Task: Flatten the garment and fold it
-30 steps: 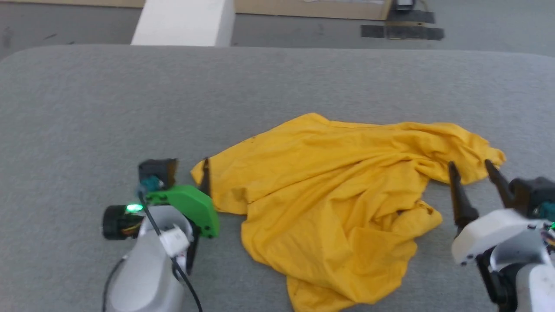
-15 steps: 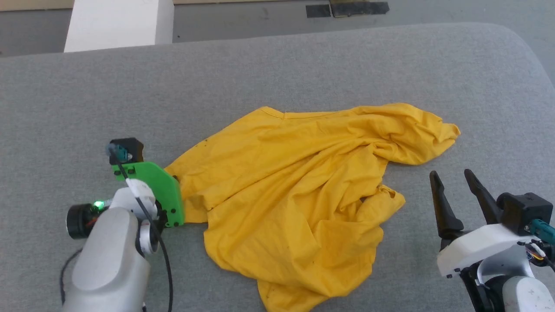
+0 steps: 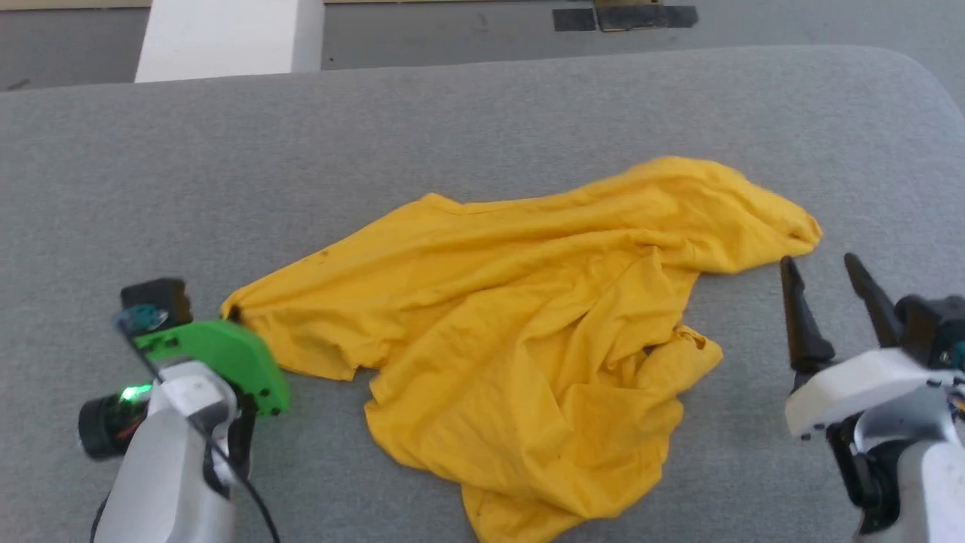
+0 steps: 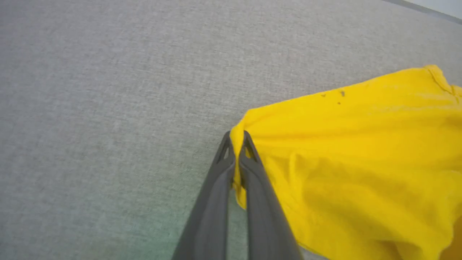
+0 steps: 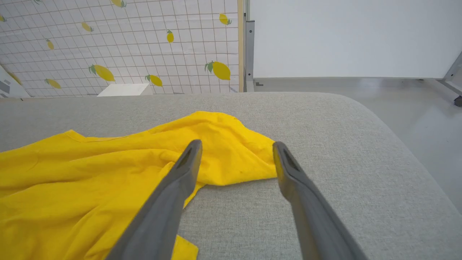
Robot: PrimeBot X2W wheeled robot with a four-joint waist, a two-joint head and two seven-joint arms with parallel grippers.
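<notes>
The garment (image 3: 528, 332) is a bright yellow T-shirt lying crumpled on the grey padded table (image 3: 452, 121); no print shows on it. My left gripper (image 4: 236, 139) is shut on the garment's (image 4: 361, 151) left corner, with cloth pinched between its fingertips. In the head view that grip sits at the shirt's left tip, where the left gripper (image 3: 234, 313) is mostly hidden under its green mount. My right gripper (image 3: 822, 268) stands open just right of the shirt's right end, holding nothing. In the right wrist view the right gripper (image 5: 236, 148) points at the garment's (image 5: 108, 180) right corner.
The table's rounded right edge (image 5: 404, 151) drops to a grey floor (image 5: 415, 97). A white block (image 3: 226, 38) stands beyond the table's far edge. A lemon-patterned panel (image 5: 126, 43) stands behind.
My left gripper has shut on the shirt's left corner and drawn it leftward, stretching the cloth. The head camera has shifted. The right gripper stays open near the shirt's right end.
</notes>
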